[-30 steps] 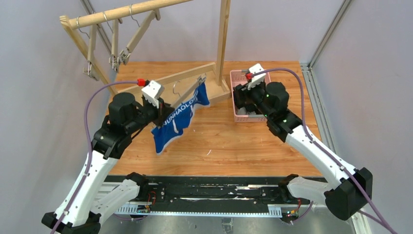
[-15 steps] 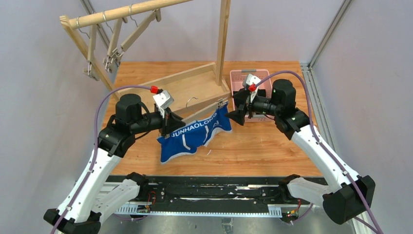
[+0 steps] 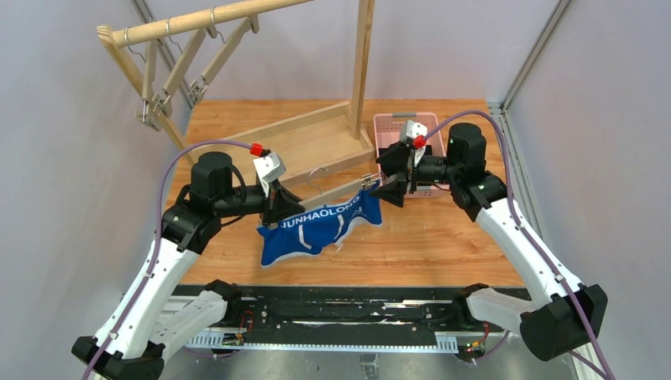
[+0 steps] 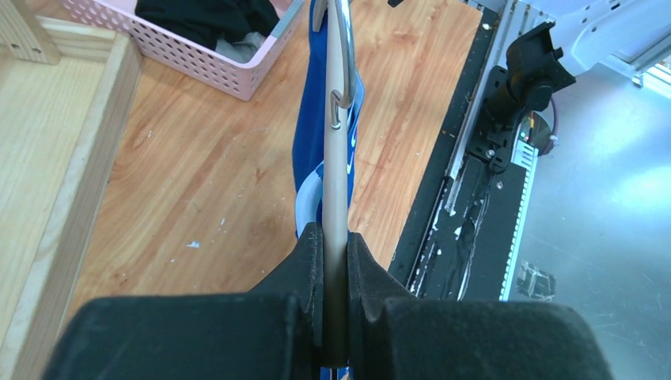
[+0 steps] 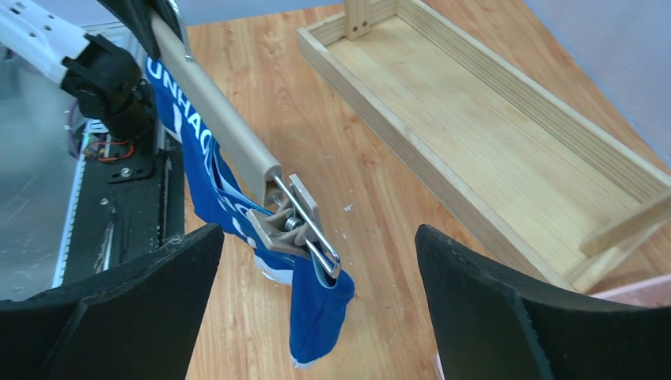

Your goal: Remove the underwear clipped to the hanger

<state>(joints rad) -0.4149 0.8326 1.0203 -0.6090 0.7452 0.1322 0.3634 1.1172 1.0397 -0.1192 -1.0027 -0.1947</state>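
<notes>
Holding the hanger: left gripper (image 4: 332,237), fingers pressed together on the near end of the hanger (image 4: 339,150) bar, bar running straight out from the wrist camera
Right gripper (image 5: 316,231): spread wide, one finger on each side of the clip (image 5: 297,226), touching neither clip nor cloth
Blue underwear (image 3: 316,226): hung along the hanger over the table (image 3: 443,237), between the two grippers, white lettering along its upper edge, lowest corner down near the boards on the left arm's side, contact with the boards not clear
Clip: wire spring over a tan body at the bar's right end, pinching the blue cloth, a fold of it drooping below
Black underwear (image 4: 206,16): heaped in the pink basket (image 4: 198,67)
Grey underwear (image 4: 241,49): same basket, beside the black and partly under it
Pink basket: on the table just behind the right gripper, largely covered by the right arm in the top view
Rack (image 3: 206,17): wooden, rail high at the back left, upright post at the back centre
Rack base (image 5: 475,119): long shallow wooden tray flat on the table, just behind the hanger, close beside the basket
Other hangers (image 3: 176,75): hooked on the rail, tilted, clips at their lower ends, well apart from both grippers
In the way: rack base close behind the hanger's wire hook, basket corner behind the right fingers
</notes>
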